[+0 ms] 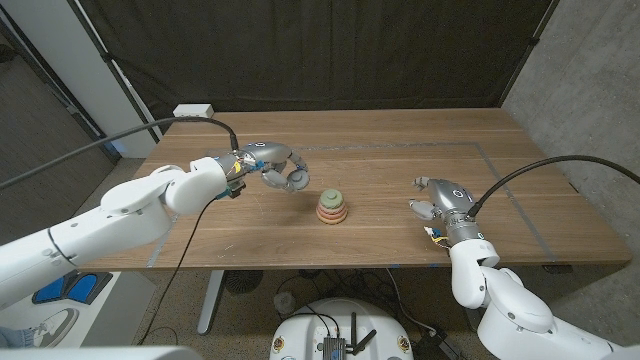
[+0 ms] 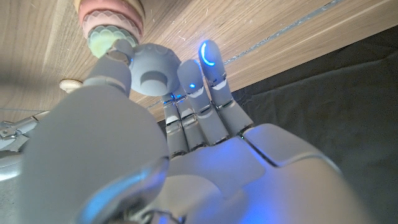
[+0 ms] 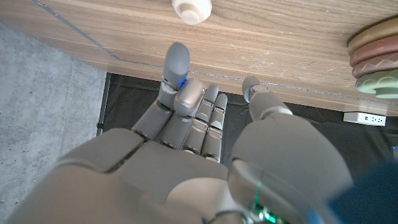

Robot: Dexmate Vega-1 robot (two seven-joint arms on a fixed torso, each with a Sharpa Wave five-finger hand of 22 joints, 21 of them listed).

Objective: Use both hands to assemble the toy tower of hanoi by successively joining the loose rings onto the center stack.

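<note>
- Head view has the left hand (image 1: 272, 166) holding a grey-blue ring (image 1: 297, 178) pinched at its fingertips, lifted off the table and just short of the center stack (image 1: 333, 206).
- Left wrist view confirms it: the ring (image 2: 154, 70) sits between the thumb and the fingers (image 2: 210, 62), with the stack (image 2: 111, 22) just beyond the thumb's tip.
- Risk, as I judge it: the pinch looks shallow, so the ring could slip or tilt if lowered off-centre, and a tilted ring may catch on the stack's top or nudge the stack sideways.
- Right hand (image 1: 437, 203) is well apart from the stack, fingers loosely spread and holding nothing.
- Right wrist view shows a small white knob (image 3: 191, 9) just past its fingers (image 3: 176, 62), probably the cap piece.
- Nothing lies between the held ring and the stack; the wooden table (image 1: 400, 160) bears faint tape lines.
</note>
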